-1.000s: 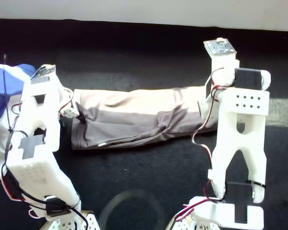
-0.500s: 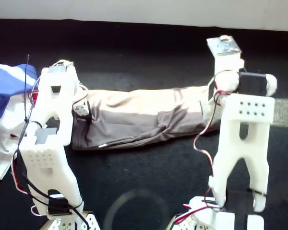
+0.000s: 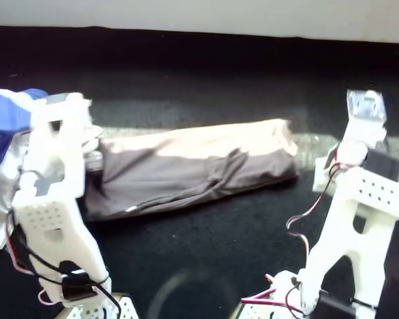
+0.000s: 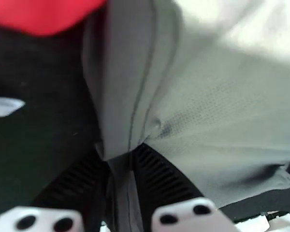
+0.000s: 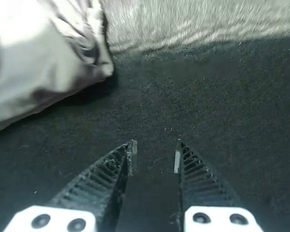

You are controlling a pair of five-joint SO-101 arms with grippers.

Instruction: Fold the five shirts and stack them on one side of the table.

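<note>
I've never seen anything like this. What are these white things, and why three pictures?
These are two small white robot arms side by side at a black table. The wide picture comes from a fixed camera looking down; the other two come from cameras on each arm's wrist. A long, partly folded grey shirt lies between the arms, and blue and white clothes sit at one edge. The left gripper pinches the shirt's edge. The right gripper is open and empty, over bare table beside the shirt's other end.
</note>
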